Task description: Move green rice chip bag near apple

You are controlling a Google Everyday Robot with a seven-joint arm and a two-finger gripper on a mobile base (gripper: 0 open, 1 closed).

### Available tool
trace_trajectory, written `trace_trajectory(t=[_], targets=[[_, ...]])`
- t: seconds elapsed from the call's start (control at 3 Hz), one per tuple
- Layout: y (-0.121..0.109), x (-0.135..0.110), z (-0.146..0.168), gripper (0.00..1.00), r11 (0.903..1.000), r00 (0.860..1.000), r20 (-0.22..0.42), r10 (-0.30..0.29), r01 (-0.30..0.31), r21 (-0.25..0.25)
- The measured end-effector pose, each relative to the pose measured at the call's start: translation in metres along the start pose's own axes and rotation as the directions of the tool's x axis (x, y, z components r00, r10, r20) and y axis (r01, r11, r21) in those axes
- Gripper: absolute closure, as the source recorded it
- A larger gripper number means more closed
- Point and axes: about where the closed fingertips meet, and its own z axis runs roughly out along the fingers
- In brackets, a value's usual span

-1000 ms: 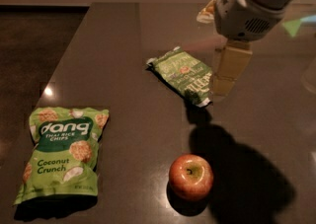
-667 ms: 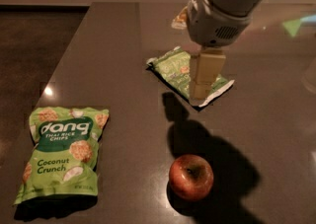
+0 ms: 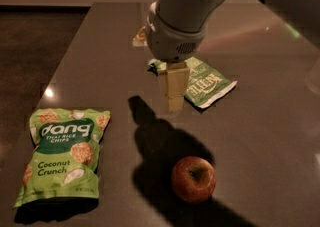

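The green rice chip bag [image 3: 63,157], light green with a white "dang" logo and "Coconut Crunch" text, lies flat at the table's front left. The apple [image 3: 194,179], small and red, sits at the front centre, well to the right of the bag. My gripper [image 3: 172,91] hangs from the grey arm over the middle of the table, above and between the two, its beige fingers [image 3: 175,83] pointing down. It holds nothing.
A flat green-and-white Kettle bag [image 3: 205,83] lies just right of and behind the gripper. The gripper's other finger [image 3: 140,36] shows behind the arm. The dark table [image 3: 260,136] has its left edge running close to the dang bag.
The gripper has moved left, from over the right end of the Kettle bag to its left end, toward the dang bag. The bags and apple have not moved.
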Motion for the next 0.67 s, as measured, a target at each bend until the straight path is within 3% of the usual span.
trace_trajectory(t=[0.33, 0.67], targets=[[0.003, -0.031, 0.012, 0.00, 0.9886, 0.989, 0.056, -0.140, 0.142, -0.049], [0.013, -0.061, 0.025, 0.00, 0.9537, 0.956, 0.106, -0.272, 0.283, -0.102]])
